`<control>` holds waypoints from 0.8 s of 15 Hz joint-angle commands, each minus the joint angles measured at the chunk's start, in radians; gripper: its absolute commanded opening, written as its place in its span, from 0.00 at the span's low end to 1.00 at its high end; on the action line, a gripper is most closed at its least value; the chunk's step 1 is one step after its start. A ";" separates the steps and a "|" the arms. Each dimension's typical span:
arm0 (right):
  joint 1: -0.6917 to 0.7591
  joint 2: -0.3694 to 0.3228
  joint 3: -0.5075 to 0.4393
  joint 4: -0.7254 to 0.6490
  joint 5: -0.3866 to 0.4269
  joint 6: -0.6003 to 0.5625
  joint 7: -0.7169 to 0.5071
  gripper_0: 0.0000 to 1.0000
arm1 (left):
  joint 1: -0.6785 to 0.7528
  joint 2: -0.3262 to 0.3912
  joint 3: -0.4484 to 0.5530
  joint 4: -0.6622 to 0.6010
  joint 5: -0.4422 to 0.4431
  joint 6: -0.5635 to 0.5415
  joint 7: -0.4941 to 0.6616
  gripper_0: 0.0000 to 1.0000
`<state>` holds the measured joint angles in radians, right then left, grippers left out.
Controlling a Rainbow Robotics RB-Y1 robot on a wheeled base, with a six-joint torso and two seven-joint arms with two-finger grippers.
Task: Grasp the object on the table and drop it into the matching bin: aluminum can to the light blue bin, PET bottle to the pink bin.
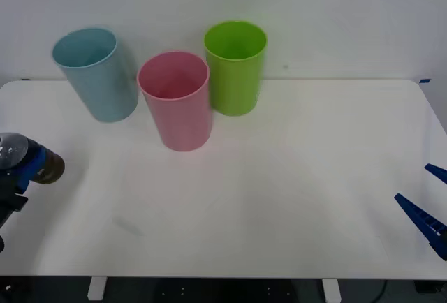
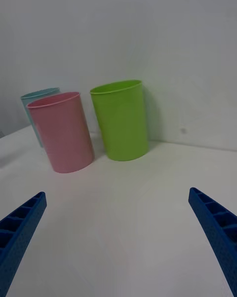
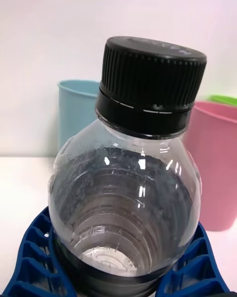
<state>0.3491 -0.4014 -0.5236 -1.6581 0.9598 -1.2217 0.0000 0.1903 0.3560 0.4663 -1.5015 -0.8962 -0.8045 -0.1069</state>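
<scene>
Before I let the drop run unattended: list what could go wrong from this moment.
1. The left gripper holds the PET bottle low on its rounded body; it might slip or tilt on the way.
2. The pink bin stands close between the light blue bin and lime green bin, so a release slightly off could land in the wrong one or knock a rim.

3 bins (image 1: 184, 100) (back left of table) behind held bottle (image 1: 47, 166).

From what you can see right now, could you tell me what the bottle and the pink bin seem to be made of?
The PET bottle, held in the left gripper, looks like clear glossy plastic: you see through its ridged wall, which catches highlights. Its black cap looks like ribbed matte plastic. The pink bin appears to be smooth opaque plastic with a soft sheen.
</scene>
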 commanded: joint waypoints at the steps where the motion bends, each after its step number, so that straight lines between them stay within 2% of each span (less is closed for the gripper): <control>1: 0.000 0.000 0.000 0.000 0.000 0.000 0.000 1.00 | 0.011 0.000 0.006 -0.098 -0.003 0.024 0.108 0.00; 6: 0.000 0.000 0.000 0.000 0.000 0.000 0.000 1.00 | -0.031 0.000 -0.003 -0.258 -0.110 0.042 0.369 0.00; 12: 0.000 0.000 0.000 0.000 0.000 0.000 0.000 1.00 | -0.147 0.003 -0.012 -0.364 -0.253 0.034 0.656 0.00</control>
<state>0.3490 -0.4014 -0.5236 -1.6580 0.9598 -1.2217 0.0000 0.0630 0.3576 0.4553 -1.8571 -1.1286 -0.7665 0.5143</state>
